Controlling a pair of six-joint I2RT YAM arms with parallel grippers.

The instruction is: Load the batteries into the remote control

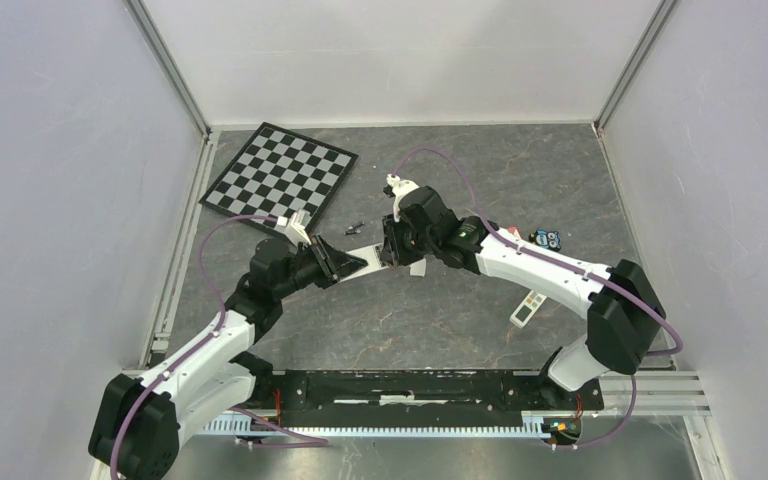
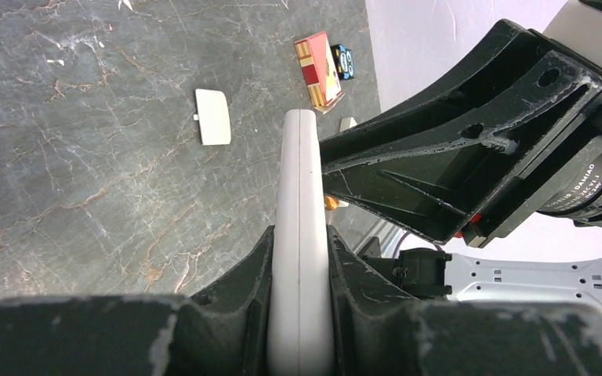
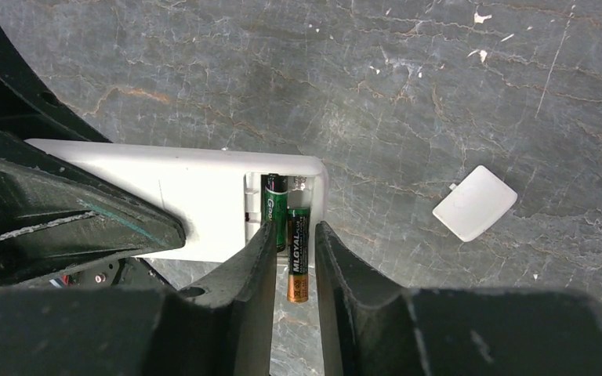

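My left gripper [image 2: 299, 231] is shut on the white remote control [image 2: 299, 180], held edge-on above the table. From the right wrist, the remote control [image 3: 165, 200] shows its plain back and open compartment. A green battery [image 3: 274, 205] lies inside it. A second battery [image 3: 298, 254], black with an orange end, has one end in the compartment and sticks out past the remote's edge. My right gripper [image 3: 294, 229] is open around this battery, with a thin gap on each side. From above, both grippers [image 1: 345, 262] [image 1: 392, 250] meet at the remote [image 1: 370, 256].
The white battery cover [image 3: 474, 202] lies on the table beside the remote. A small dark loose piece [image 1: 355, 224] lies near a chessboard [image 1: 280, 175] at the back left. A second remote [image 1: 528, 308] and a blue object [image 1: 548, 238] lie to the right.
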